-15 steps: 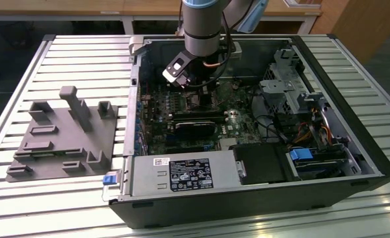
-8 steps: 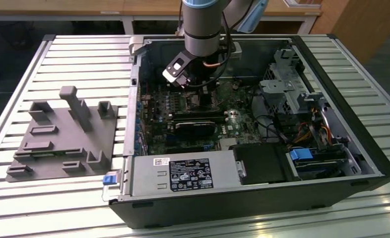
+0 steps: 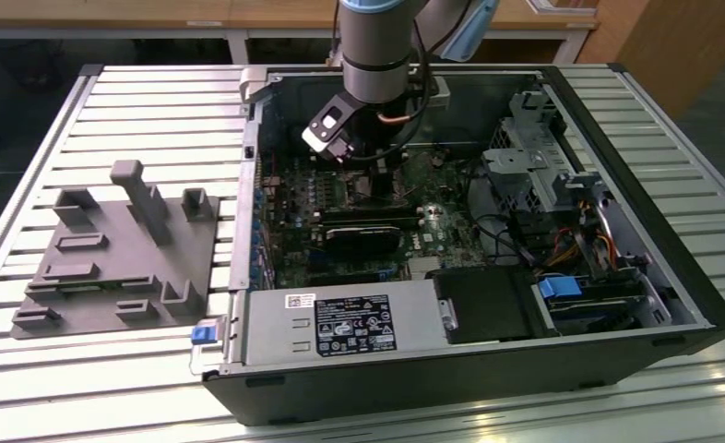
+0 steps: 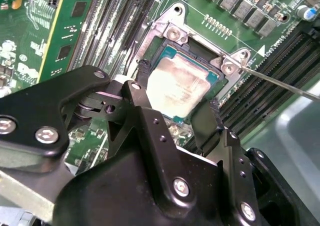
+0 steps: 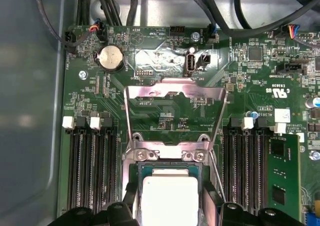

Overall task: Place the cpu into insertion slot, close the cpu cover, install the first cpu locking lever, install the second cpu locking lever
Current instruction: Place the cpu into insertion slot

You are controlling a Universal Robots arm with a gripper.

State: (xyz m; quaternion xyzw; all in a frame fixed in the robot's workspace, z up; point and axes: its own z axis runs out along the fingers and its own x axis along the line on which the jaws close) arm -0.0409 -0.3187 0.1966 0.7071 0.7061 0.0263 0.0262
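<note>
Okay, I see the cpu (image 4: pixel 175 83) seated in the insertion slot (image 4: pixel 197 50), gripper (image 4: pixel 177 93) straddling it, fingers (image 4: pixel 207 128) spread just wider, gripping nothing — cpu cover (image 5: pixel 175 93) stands open

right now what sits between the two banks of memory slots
The slot with the cpu in it, and just beyond it the cover standing open, in the first wrist view.
</note>
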